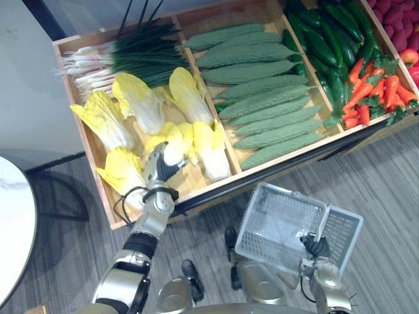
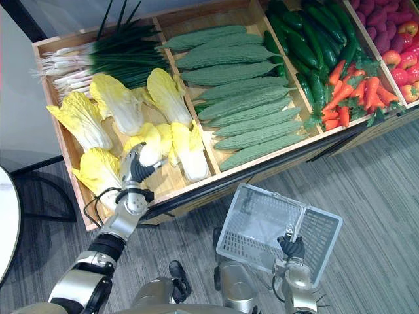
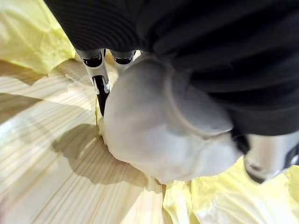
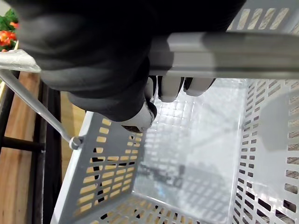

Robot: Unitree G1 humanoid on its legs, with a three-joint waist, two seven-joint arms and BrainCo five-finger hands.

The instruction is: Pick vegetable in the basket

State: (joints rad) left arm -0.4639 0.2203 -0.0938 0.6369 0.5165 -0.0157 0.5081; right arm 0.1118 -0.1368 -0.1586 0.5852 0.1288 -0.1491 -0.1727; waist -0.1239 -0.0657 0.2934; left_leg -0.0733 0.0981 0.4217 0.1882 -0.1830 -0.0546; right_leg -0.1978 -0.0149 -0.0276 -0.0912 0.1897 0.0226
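The left hand was closing on a cabbage at its firm white base. The leaves looked soft and light. The right hand gripped the basket.

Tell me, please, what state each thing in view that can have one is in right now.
Left hand: closing on the white base of a cabbage.
Cabbage: not yet gripped, in the wooden crate among other cabbages.
Right hand: shut on the handle of the basket.
Basket: empty, hanging tilted from its handle.
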